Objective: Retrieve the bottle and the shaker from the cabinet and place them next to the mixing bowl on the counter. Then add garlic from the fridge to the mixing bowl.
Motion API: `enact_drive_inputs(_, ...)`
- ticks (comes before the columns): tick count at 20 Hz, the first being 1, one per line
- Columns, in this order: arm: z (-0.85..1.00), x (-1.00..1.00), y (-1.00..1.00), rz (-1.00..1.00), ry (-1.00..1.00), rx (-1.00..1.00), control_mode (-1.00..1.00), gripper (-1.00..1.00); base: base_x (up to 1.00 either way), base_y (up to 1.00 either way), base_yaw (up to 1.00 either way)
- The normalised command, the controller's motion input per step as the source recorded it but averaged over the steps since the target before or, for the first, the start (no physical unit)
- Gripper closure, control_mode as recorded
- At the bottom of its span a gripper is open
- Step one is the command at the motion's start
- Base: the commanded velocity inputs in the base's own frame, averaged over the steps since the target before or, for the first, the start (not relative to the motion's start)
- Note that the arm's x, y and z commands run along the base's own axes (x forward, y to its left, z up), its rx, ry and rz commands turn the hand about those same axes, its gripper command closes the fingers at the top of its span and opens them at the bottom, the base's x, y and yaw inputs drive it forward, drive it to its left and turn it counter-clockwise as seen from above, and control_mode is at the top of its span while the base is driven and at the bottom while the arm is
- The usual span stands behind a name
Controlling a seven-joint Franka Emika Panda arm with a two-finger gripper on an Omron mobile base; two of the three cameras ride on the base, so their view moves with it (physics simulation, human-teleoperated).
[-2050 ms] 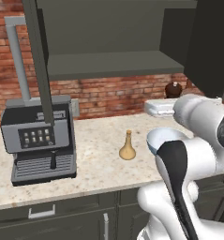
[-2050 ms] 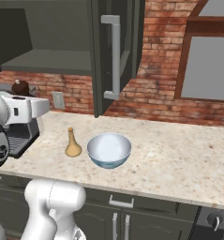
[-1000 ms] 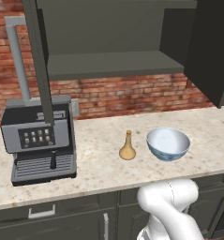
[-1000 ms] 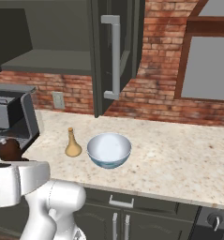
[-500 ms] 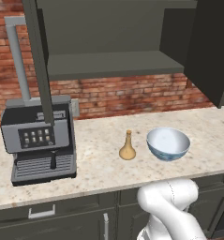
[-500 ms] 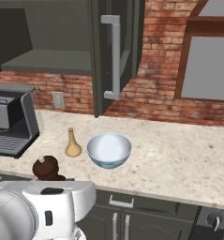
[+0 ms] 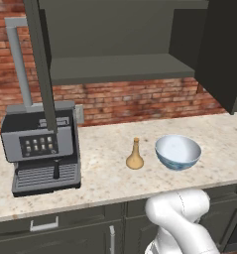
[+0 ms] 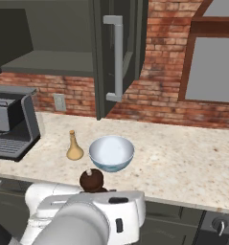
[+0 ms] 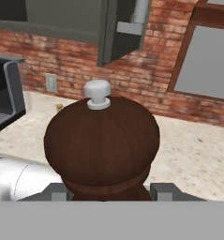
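- Left base view: the bottle stands upright on the counter, just beside the mixing bowl on its left and apart from it, so I judge that part of the task done. The cabinet hangs open above, its shelf bare. A coffee machine sits well to the left. The arm is folded low in front of the drawers, a white elbow bulging up at the bottom edge.
- Right base view: the shaker pokes up, upright, from behind the arm's white link, in front of the counter edge and near the bowl (not set down yet). The garlic from the fridge is left too, as far as I can judge.
- Hand view: the shaker's dark brown body with its pale knob looms right in front of the camera, its neck between the two grey fingertips of the gripper. The jaws pinch the shaker just below its round head, and the hand looks level, facing the brick wall.
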Motion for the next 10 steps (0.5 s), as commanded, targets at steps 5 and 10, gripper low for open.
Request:
enact_drive_inputs(5,-0.52,0.54,-0.09,0.02,0.00,0.00,-1.00,1.00,0.00,0.00,0.00)
enact_drive_inputs(10,-0.57,0.63,0.00,0.03,-0.03,0.00,-1.00,1.00,0.00,0.00,0.00)
